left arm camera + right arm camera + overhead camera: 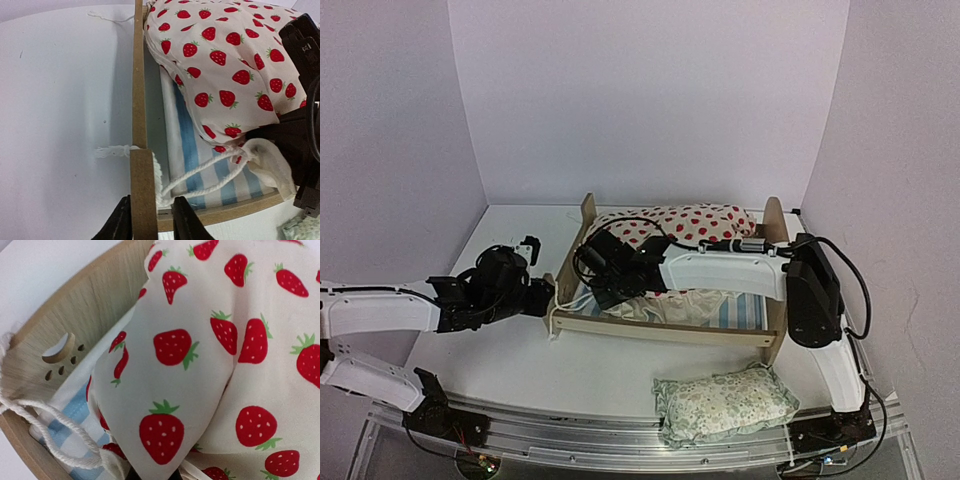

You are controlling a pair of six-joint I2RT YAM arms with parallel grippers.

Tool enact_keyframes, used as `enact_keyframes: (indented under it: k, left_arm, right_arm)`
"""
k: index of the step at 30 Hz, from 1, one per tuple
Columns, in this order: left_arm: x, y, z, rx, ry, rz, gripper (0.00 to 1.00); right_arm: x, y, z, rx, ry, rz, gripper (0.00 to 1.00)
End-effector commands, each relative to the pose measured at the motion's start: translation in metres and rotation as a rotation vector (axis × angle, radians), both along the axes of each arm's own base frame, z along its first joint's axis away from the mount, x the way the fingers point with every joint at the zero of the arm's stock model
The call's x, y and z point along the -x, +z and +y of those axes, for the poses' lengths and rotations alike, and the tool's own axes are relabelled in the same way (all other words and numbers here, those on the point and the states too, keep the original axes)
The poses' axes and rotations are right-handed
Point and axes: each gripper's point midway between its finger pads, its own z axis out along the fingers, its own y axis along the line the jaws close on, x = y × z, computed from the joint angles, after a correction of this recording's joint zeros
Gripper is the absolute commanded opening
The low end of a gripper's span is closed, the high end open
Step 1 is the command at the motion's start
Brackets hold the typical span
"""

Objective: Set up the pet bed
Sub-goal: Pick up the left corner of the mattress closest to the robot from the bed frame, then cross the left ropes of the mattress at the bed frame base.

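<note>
The pet bed point(660, 330) is a light-wood frame with a blue-and-white striped base point(200, 165). It stands mid-table. A cream cushion with red strawberries point(695, 222) lies bunched in it. My left gripper point(545, 298) is at the bed's left end. In the left wrist view its fingers point(119, 222) straddle the end board point(143, 180), partly open. My right gripper point(605, 280) reaches across the bed. In the right wrist view the cushion point(200, 365) fills the frame, and its corner runs down into the mostly hidden jaws point(167, 476).
A white cord point(210, 175) loops from the cushion over the end board, which has a paw cutout point(60, 347). A green floral frilled pillow point(723, 400) lies on the table in front of the bed, near the right arm's base. White walls enclose the table.
</note>
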Motion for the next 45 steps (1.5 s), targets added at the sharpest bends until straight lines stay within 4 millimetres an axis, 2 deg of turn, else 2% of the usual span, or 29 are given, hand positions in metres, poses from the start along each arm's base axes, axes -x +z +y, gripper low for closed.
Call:
enact_keyframes:
  k: [1,5,9,14,19,25,30,33,36,39,43,45]
  left_arm:
    - [0.001,0.052,-0.017,0.112,-0.054,-0.061,0.37]
    - [0.003,0.069,-0.012,0.126,-0.048,-0.093,0.51]
    - [0.008,0.079,-0.009,0.111,-0.067,-0.091,0.55]
    - [0.015,0.081,-0.004,0.063,-0.09,-0.076,0.53]
    - [0.019,0.086,-0.002,0.012,-0.142,-0.115,0.49]
    - [0.021,0.108,-0.013,-0.028,-0.237,-0.218,0.44]
    - [0.015,0.126,-0.031,-0.003,-0.3,-0.305,0.43]
    - [0.016,0.128,-0.049,0.009,-0.39,-0.363,0.42]
    - [0.017,0.138,-0.054,0.026,-0.43,-0.47,0.43]
    - [0.012,0.14,-0.047,-0.056,-0.419,-0.554,0.43]
    - [0.005,0.138,-0.039,-0.198,-0.411,-0.572,0.44]
    - [0.004,0.134,-0.037,-0.258,-0.429,-0.573,0.48]
  right_arm:
    - [-0.003,0.095,0.016,-0.138,0.045,-0.13,0.0]
    - [-0.006,0.128,0.017,-0.165,0.071,-0.184,0.0]
    - [-0.004,0.146,0.018,-0.191,0.09,-0.198,0.0]
    - [0.0,0.17,0.027,-0.243,0.137,-0.209,0.0]
    - [0.004,0.191,0.025,-0.269,0.159,-0.23,0.0]
    - [0.003,0.209,0.027,-0.282,0.184,-0.266,0.0]
    - [-0.001,0.237,0.029,-0.306,0.193,-0.327,0.0]
    - [0.0,0.242,0.031,-0.306,0.206,-0.339,0.0]
    - [-0.001,0.234,0.028,-0.276,0.205,-0.34,0.0]
    - [-0.002,0.225,0.024,-0.242,0.201,-0.339,0.0]
    - [-0.003,0.213,0.021,-0.209,0.2,-0.331,0.0]
    - [-0.003,0.211,0.022,-0.204,0.203,-0.33,0.0]
